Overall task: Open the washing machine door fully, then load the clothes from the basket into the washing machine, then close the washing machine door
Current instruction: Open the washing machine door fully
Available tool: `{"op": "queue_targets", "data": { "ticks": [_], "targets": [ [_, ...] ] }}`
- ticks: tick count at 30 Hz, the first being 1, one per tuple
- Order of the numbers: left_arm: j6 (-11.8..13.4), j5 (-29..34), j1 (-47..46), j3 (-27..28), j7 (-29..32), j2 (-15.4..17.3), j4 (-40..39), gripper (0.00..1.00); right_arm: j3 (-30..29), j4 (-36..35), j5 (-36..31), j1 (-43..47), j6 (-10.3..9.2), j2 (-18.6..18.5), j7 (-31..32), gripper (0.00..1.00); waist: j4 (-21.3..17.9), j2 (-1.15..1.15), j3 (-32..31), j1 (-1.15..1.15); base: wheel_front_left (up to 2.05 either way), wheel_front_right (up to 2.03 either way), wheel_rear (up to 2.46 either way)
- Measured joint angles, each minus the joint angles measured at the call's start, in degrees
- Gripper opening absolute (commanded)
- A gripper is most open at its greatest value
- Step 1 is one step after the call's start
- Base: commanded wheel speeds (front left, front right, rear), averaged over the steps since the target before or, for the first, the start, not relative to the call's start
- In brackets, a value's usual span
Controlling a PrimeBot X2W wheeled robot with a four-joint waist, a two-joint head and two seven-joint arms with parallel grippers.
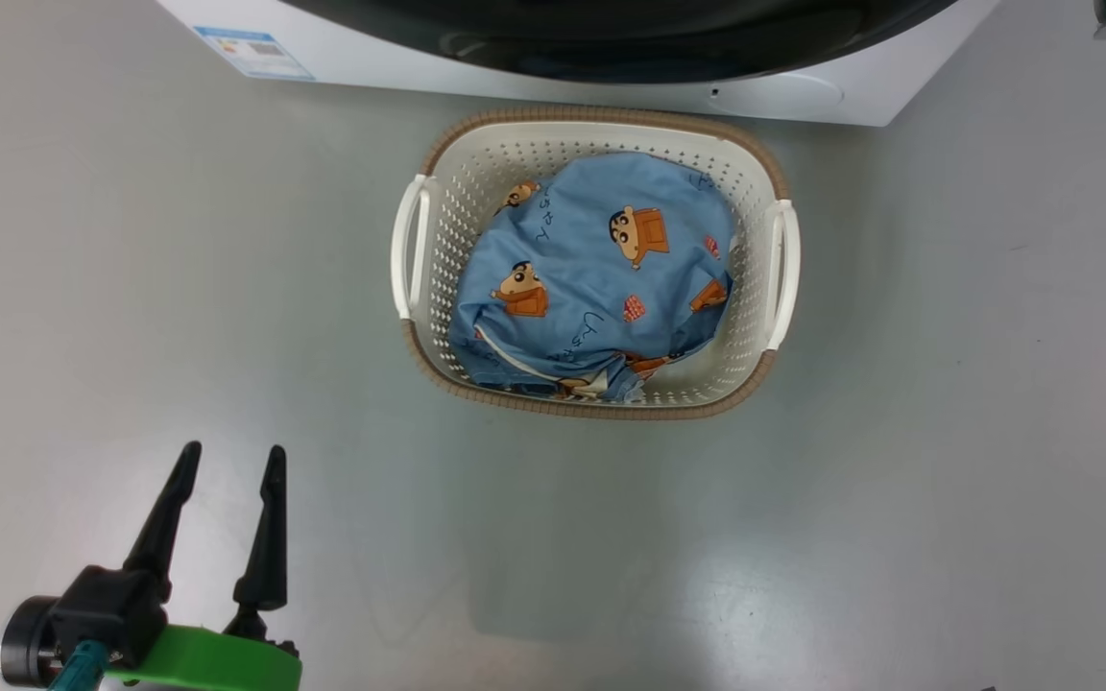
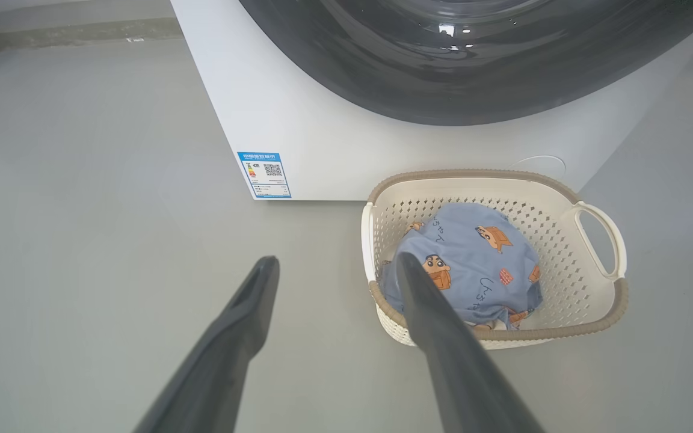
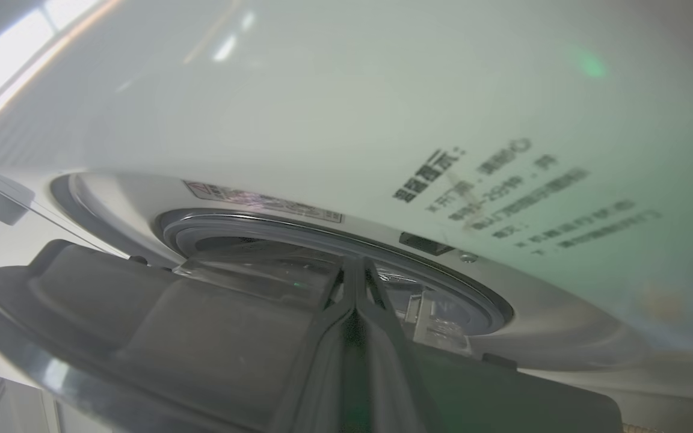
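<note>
At the near left, the left gripper [image 1: 232, 449] hangs over bare grey floor [image 1: 899, 480]. Its two dark fingers are spread wide with nothing between them, and it is well apart from everything else. In its wrist view the fingers point toward the washer's lower left corner and the basket's left side.

At the far left, a small blue label [image 1: 251, 50] sits low on the white washer [image 1: 803, 96].

The basket [image 1: 476, 173] stands on the floor in the middle, just in front of the washer, with a white handle on each side. The clothes [image 1: 591, 278] lie bunched inside it. They are light-blue fabric with orange cartoon figures and a strip of white at the near edge.

Above the basket, the glossy black door [image 1: 611, 43] runs along the far edge of the head view. In the right wrist view the door stands ajar. Its dark inner side and glass bowl [image 3: 250, 270] are swung off the grey gasket [image 3: 232, 219].

The right gripper [image 3: 355, 264] is clenched, fingers pressed together and grasping nothing. It reaches across the door's inner side toward the gap. I cannot tell whether it touches the door.
</note>
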Motion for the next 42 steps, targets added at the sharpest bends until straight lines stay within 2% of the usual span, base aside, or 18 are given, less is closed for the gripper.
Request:
{"op": "queue_targets", "data": {
  "ticks": [14, 26, 37, 42],
  "targets": [
    [0.0, -0.03, -0.01, 0.97, 0.0, 0.0, -0.01, 1.0, 2.63, -1.98, 0.09, 0.43, 0.01, 1.24, 1.25, 0.0, -2.45, 0.0, -1.31, 0.0, 0.0, 0.0, 0.0],
    [0.0, -0.02, 0.0, 1.88, -0.01, 0.0, 0.01, 1.0, 4.55, -3.19, 0.65, 4.31, 0.03, 2.04, 3.12, 0.0, -3.84, 0.0, -3.63, 0.0, 0.0, 0.0, 0.0],
    [0.01, 0.15, 0.29, 2.85, 0.0, 0.0, 0.37, 1.0, 8.79, -4.63, 0.78, 9.67, 0.1, 5.47, 6.24, 0.0, -5.68, 0.0, -7.16, 0.0, 0.0, 0.0, 0.0],
    [0.02, 0.15, 0.8, 2.87, -0.01, 0.0, 0.52, 1.0, 10.06, -5.65, 1.64, 12.38, 0.1, 5.94, 7.61, 0.0, -6.31, 0.0, -9.18, 0.0, 0.0, 0.0, 0.0]
  ]
}}
